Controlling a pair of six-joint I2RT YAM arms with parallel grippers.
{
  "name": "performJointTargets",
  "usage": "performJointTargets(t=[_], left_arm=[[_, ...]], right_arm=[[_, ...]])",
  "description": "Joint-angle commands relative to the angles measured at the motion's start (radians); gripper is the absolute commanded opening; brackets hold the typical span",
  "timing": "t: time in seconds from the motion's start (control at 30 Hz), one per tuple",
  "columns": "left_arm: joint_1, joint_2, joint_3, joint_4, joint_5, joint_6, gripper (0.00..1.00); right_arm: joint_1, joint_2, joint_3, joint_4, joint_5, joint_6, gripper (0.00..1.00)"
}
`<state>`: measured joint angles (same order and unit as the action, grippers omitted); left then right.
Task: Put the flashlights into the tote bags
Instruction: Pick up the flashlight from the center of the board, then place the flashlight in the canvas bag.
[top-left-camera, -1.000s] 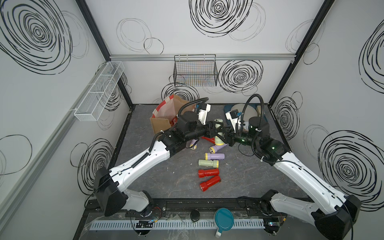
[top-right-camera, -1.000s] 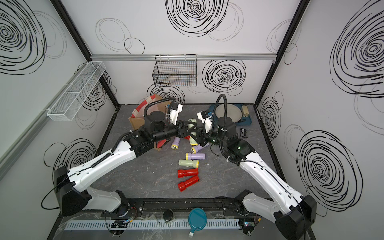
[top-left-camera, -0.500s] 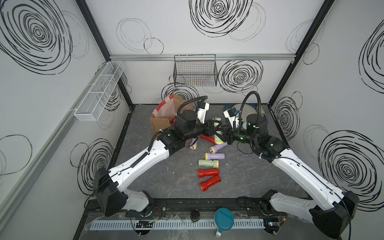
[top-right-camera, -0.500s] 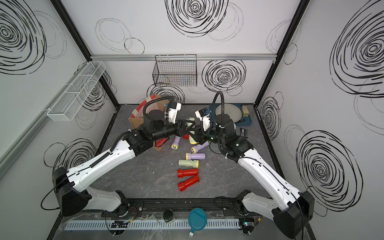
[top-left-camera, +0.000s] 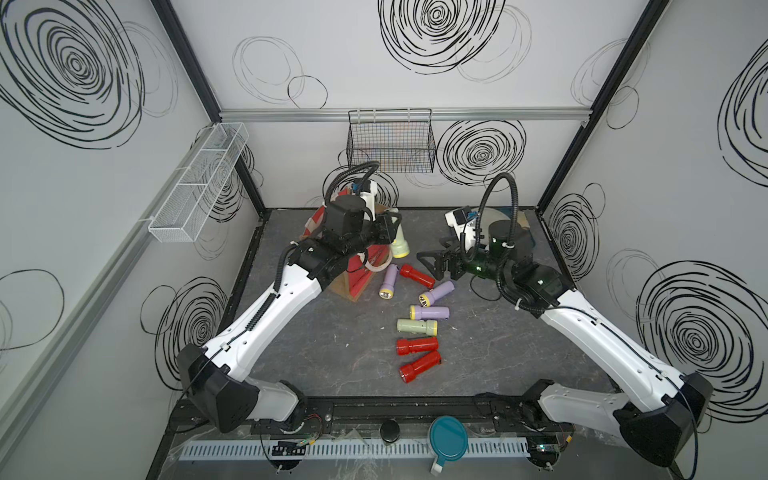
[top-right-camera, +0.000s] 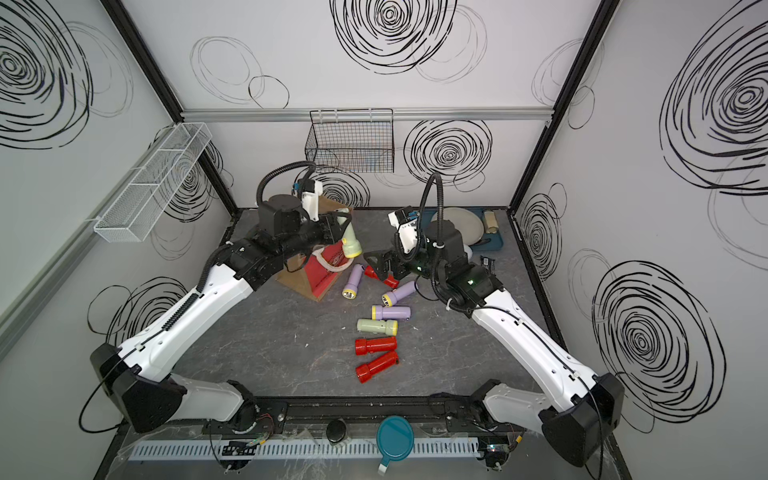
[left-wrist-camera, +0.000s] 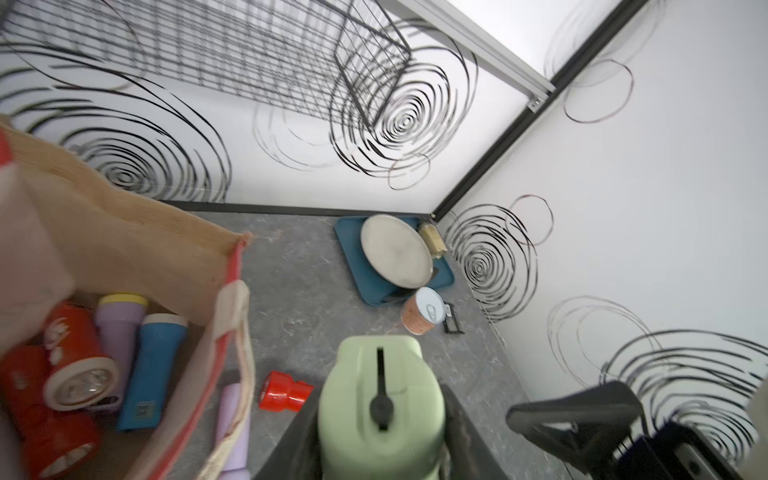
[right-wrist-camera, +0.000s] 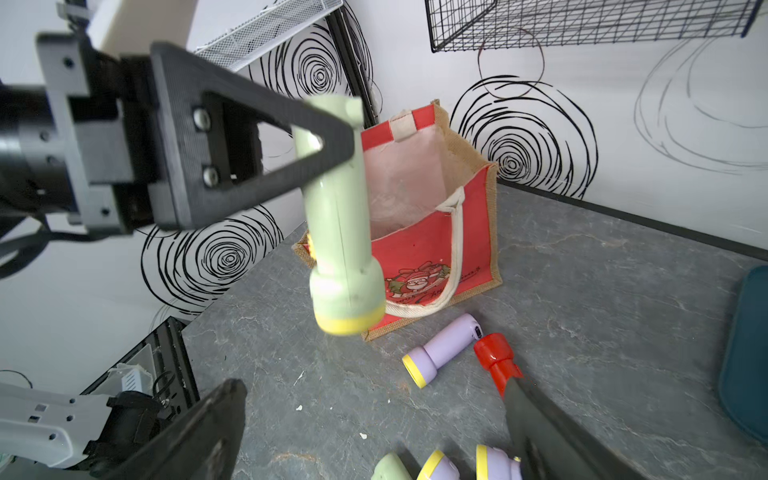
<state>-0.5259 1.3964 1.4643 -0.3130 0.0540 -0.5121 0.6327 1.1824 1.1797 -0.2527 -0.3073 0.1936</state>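
Observation:
My left gripper (top-left-camera: 392, 227) (left-wrist-camera: 380, 432) is shut on a pale green flashlight (top-left-camera: 400, 246) (top-right-camera: 351, 244) (right-wrist-camera: 340, 232) with a yellow head. It hangs head down in the air beside the open top of the tote bag (top-left-camera: 360, 275) (top-right-camera: 320, 279) (right-wrist-camera: 432, 232). Inside the bag lie red (left-wrist-camera: 79, 365), lilac (left-wrist-camera: 118, 332) and blue (left-wrist-camera: 153, 365) flashlights. My right gripper (top-left-camera: 432, 266) (top-right-camera: 380, 266) (right-wrist-camera: 372, 386) stands open and holds nothing, high over the floor. Several more flashlights (top-left-camera: 417, 327) lie loose on the floor in front of the bag.
A blue tray (top-right-camera: 495, 242) with a grey plate (top-right-camera: 457, 226) sits at the back right, a tan can (left-wrist-camera: 419, 316) beside it. A black wire basket (top-left-camera: 390, 141) hangs on the back wall and a white wire shelf (top-left-camera: 195, 183) on the left wall.
My right gripper has opened and stayed about where it was. My left gripper has carried the green flashlight up and back to the bag.

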Motion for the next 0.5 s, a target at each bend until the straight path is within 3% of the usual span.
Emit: performJointTargets(t=[0.0,0.23,0.47], left_arm=[[0.052,0.007,0.06,0.008,-0.038,0.034,0.0],[0.131,0.082,0.2,-0.08,-0.145,0.096,0.0],[0.153,0.21,0.371,-0.183,-0.275,0.155,0.0]], right_arm=[[-0.002,0.011,0.038,-0.047,0.052,0.016,1.0],[-0.014,0.043,0.071,-0.109,0.113,0.022,1.0],[-0.018,0.062,0.089,-0.152,0.149,0.025,1.0]])
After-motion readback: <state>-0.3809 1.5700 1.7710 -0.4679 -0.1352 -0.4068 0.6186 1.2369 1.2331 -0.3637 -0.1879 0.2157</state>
